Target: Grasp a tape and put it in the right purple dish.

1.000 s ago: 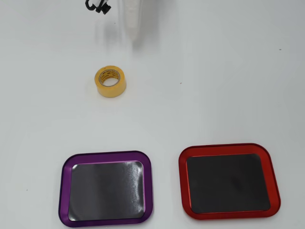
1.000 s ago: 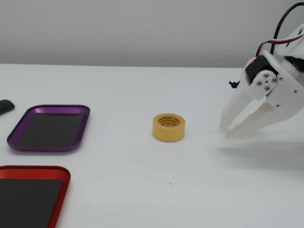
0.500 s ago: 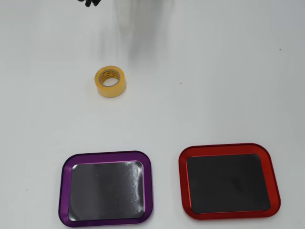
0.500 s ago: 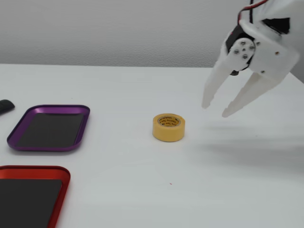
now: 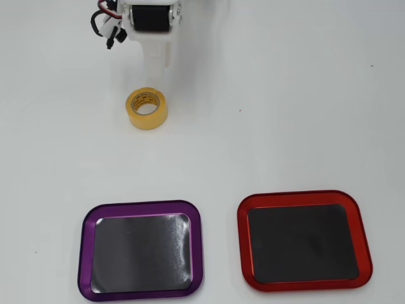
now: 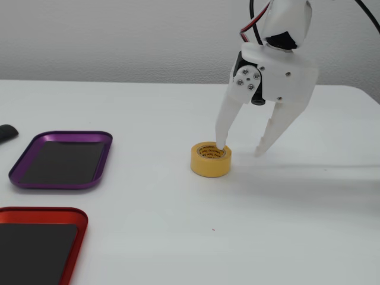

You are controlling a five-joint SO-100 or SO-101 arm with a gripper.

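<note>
Yellow masking tape is what this is all about: the tape (image 6: 211,159) sits flat on the white table (image 6: 178,237), hole up, with nothing gripping it yet. In the overhead view the tape (image 5: 147,108) lies well apart from both trays, up near the top of the picture.

The gripper (image 6: 240,151) is spread wide and holding nothing. In the fixed view one white finger comes down right at the far rim of the roll, its tip over or just touching the top edge (can't tell which from this angle), while the other finger hangs off to the right, clear of the roll. From overhead the arm's white body hides the fingertips, so no help there on exact line-up.

So I'd say the reach-and-align step is in hand, the grasp itself not yet done. The jaws look offset to the right of the roll in the fixed view rather than straddling it. My guess is the next move calls for either dropping that left finger into the core so the roll's wall gets pinched between the fingers, or shifting over so the whole roll sits between them, then lowering and closing.

The purple dish (image 6: 62,160) is on the left in the fixed view, and it's also the left-hand one in the overhead view, purple dish (image 5: 140,249), with the red tray (image 5: 303,240) just beside it. Both are empty, so the whole carry still lies ahead.
</note>
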